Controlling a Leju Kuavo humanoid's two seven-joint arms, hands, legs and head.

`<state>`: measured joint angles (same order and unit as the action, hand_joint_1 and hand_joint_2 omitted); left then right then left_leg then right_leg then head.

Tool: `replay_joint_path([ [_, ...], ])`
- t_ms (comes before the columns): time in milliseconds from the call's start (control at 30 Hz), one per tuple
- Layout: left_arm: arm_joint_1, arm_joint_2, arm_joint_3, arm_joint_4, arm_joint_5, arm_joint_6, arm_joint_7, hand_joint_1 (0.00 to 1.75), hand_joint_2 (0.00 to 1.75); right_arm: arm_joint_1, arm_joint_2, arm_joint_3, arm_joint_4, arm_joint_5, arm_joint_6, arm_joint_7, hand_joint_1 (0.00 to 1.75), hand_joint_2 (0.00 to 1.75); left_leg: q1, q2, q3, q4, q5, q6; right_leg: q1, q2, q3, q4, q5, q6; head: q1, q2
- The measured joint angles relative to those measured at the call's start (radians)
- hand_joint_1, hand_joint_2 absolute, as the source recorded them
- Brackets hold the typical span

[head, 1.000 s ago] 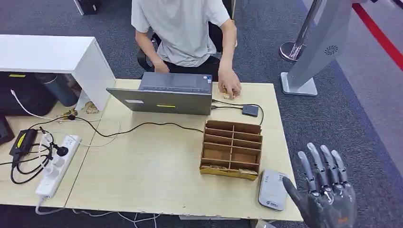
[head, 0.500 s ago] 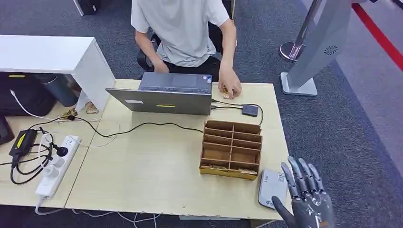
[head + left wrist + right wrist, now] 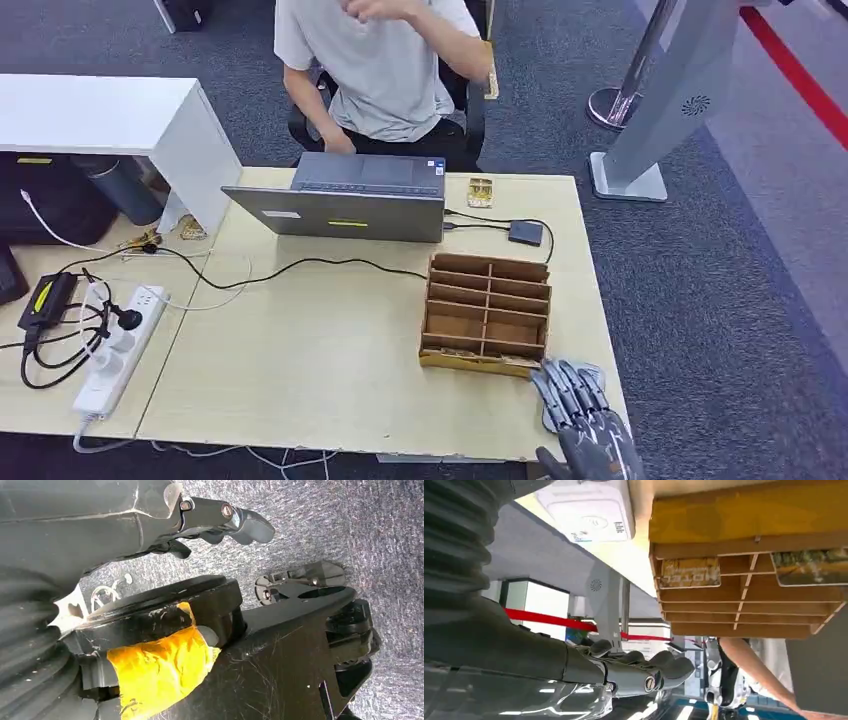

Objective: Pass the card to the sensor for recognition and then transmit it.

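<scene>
Close-up, right hand [image 3: 644,672] fingers apart, empty, cards [image 3: 689,572] in organizer [image 3: 744,560] slots.

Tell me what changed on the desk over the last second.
The robot's right hand dropped lower and moved left, over the flat grey sensor pad. The person lifted their arm from the small card beside the grey laptop. The wooden compartment box stayed put.

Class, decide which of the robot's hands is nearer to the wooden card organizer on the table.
Right. The right hand is at the table's near edge, just beside the wooden card organizer. The left hand hangs over the carpet.
</scene>
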<state>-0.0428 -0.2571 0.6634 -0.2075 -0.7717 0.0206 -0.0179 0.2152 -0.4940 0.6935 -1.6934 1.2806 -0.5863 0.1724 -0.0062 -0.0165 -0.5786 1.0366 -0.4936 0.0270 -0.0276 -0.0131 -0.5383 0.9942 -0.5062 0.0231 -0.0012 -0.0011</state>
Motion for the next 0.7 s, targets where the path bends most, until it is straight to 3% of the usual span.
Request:
replay_joint_path([
  [400, 0.0, 0.0, 0.0, 0.0, -0.008, -0.003, 0.006, 0.0, 1.75, -0.019, 0.002, 0.026, 0.038, -0.011, -0.025, 0.002, 0.0, 1.75, 0.0, 0.0, 0.0, 0.0, 0.0, 0.0, 0.0, 0.0, 0.0, 0.0, 0.0, 0.0, 0.0, 0.0],
  [500, -0.001, 0.0, 0.0, 0.0, -0.031, -0.012, 0.013, 0.0, 1.75, -0.062, 0.07, 0.027, 0.106, -0.016, -0.088, -0.032, 0.0, 1.75, 0.001, 0.003, 0.001, 0.0, 0.0, 0.0, 0.001, 0.003, 0.0, 0.0, 0.0, 0.0, 0.0, 0.0],
  [700, -0.004, 0.0, -0.002, 0.0, -0.056, -0.018, 0.019, 0.0, 1.75, -0.148, 0.227, 0.003, 0.245, -0.013, -0.1, -0.129, 0.0, 1.75, 0.001, 0.003, 0.002, 0.0, 0.0, 0.0, 0.001, 0.003, 0.0, 0.001, 0.0, -0.001, 0.0, 0.0],
])
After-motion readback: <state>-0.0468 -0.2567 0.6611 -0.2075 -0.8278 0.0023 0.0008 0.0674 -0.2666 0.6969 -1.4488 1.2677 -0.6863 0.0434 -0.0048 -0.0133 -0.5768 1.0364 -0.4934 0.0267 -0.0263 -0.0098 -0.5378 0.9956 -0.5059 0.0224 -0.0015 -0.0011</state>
